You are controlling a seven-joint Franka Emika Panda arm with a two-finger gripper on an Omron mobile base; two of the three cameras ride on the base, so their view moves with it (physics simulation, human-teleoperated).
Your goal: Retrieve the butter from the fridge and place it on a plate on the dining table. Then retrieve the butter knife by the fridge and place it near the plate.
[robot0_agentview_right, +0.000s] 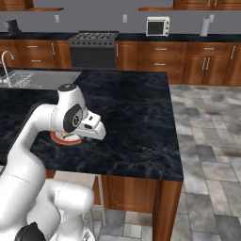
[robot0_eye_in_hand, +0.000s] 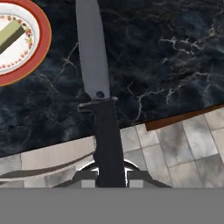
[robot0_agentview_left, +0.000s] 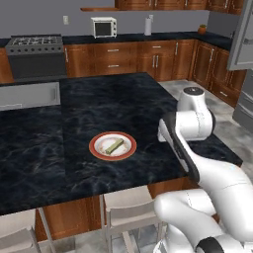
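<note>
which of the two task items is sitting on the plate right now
The butter: it lies on the plate, while the butter knife is clamped in the tool above the dining table.

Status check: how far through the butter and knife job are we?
Done: the butter lies on the plate on the dining table. In hand: the gripper is shut on the butter knife, held out over the tabletop beside the plate. Left: set the knife down near the plate.

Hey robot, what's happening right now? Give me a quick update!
Hand shut on grey-bladed, black-handled butter knife. Pale yellow butter stick on red-rimmed white plate. Knife over black marbled dining table, beside plate. Nothing in the way.
</note>
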